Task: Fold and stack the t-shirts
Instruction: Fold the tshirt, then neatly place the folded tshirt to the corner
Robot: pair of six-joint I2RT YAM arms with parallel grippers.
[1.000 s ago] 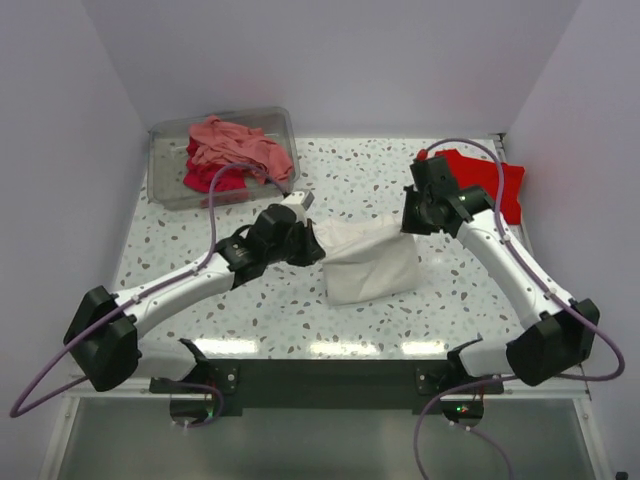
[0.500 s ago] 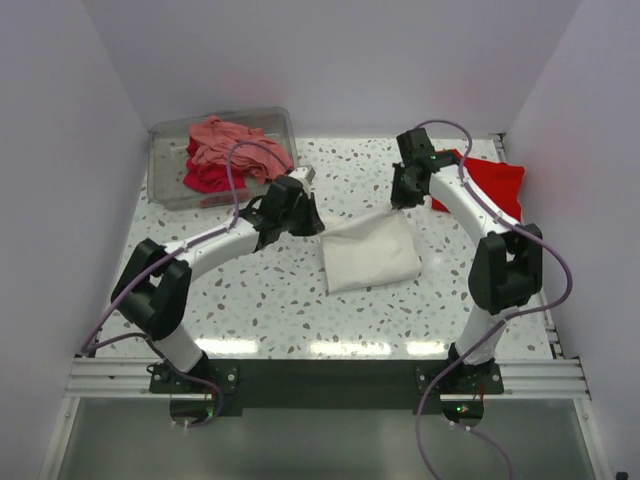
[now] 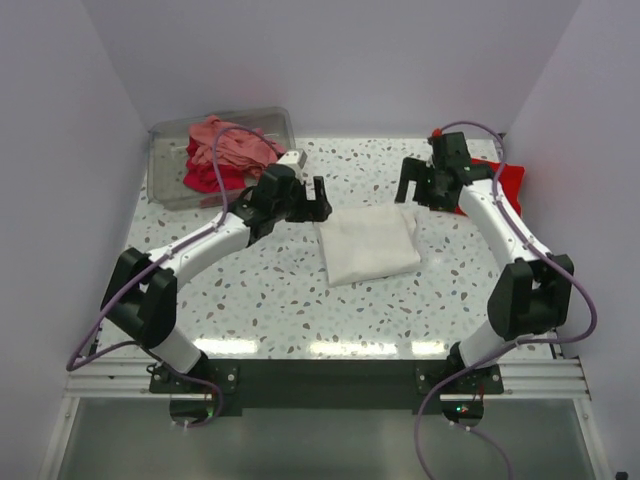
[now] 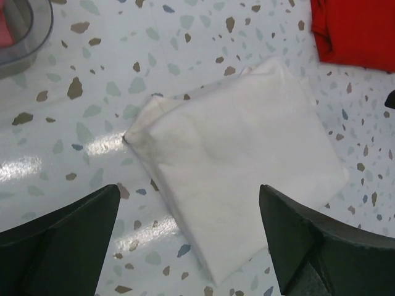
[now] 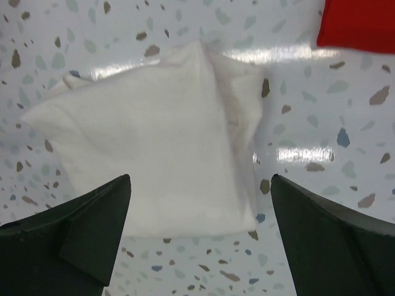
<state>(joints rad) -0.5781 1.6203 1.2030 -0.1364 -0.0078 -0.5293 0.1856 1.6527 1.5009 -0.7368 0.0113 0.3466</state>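
A white t-shirt [image 3: 368, 243] lies folded in a flat rectangle in the middle of the speckled table; it also shows in the left wrist view [image 4: 241, 160] and the right wrist view [image 5: 154, 148]. A bright red t-shirt [image 3: 510, 182] lies folded at the back right, partly behind my right arm, and only its corner shows in the wrist views [image 4: 358, 28] [image 5: 361, 21]. My left gripper [image 3: 315, 203] [image 4: 189, 188] hangs open just off the white shirt's left edge. Above its far right corner, my right gripper [image 3: 413, 195] [image 5: 200, 179] is open. Neither holds anything.
A clear plastic bin [image 3: 165, 180] stands at the back left with crumpled salmon-pink [image 3: 235, 145] and crimson [image 3: 205, 178] shirts in it. Pale walls close in the table on three sides. Purple cables loop off both arms.
Both grippers were shut on the white shirt's far edge and have opened, letting it go. The shirt now lies flat, and both arms have drawn back toward the far side.
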